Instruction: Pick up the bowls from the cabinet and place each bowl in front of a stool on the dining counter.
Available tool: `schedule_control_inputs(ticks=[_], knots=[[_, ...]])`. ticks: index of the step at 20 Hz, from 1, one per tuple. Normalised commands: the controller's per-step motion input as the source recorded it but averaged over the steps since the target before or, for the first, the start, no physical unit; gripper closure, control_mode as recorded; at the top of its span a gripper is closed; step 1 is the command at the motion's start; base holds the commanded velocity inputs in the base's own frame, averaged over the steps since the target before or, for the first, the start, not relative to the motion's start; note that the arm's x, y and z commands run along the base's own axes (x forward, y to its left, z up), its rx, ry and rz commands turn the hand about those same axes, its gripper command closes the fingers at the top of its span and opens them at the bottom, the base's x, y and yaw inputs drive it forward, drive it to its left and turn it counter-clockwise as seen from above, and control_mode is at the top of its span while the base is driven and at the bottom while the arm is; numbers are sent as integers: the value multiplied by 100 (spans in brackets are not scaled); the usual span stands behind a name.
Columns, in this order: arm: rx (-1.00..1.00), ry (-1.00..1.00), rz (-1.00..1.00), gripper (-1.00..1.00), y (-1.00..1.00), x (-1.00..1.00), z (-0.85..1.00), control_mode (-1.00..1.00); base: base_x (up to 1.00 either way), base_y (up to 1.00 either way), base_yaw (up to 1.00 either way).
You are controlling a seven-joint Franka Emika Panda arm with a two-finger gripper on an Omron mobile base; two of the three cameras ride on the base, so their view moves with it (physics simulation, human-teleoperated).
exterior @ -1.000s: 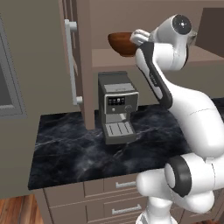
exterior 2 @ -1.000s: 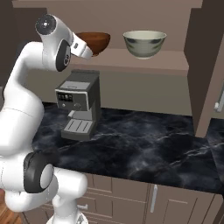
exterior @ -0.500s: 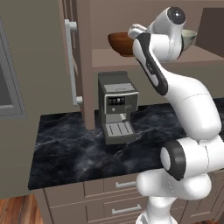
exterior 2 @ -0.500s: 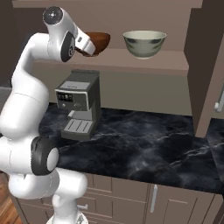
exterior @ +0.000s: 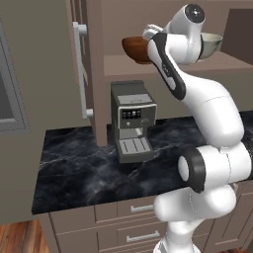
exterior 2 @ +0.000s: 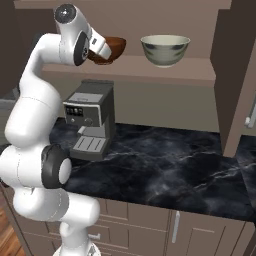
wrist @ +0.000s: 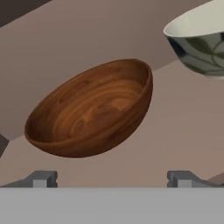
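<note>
On the worktop: a grey coffee machine (exterior: pixel 132 121) stands on black marble (exterior 2: pixel 165 165), with drawers (exterior: pixel 133 210) below it.
Arm: reaches up over the machine to the cabinet shelf (exterior 2: pixel 145 67).
Gripper (wrist: pixel 111 178): jaws spread wide and empty, the fingertips (wrist: pixel 41 178) just short of the wooden bowl, not touching it.
Wooden bowl (wrist: pixel 94 109): reddish-brown, on the shelf directly ahead of the hand, the nearer of the two.
Ceramic bowl (exterior 2: pixel 165 49): cream inside, mottled grey-green outside, upright on the same shelf, beside the wooden one and apart from it.
Cabinet door (exterior: pixel 81 69): swung open at the shelf's left side, long silver bar handle (exterior: pixel 80 69) showing.
</note>
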Motion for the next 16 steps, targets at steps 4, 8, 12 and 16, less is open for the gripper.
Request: schedule_control_inputs(ticks=[4,8,12,16], knots=[[0,0,0,-100,0,26,0,-100,0,0,0],[0,0,0,-100,0,37,0,-100,0,0,0],[0,0,0,-100,0,39,-5,-100,0,0,0],[0,0,0,-100,0,34,-10,-100,0,0,0]])
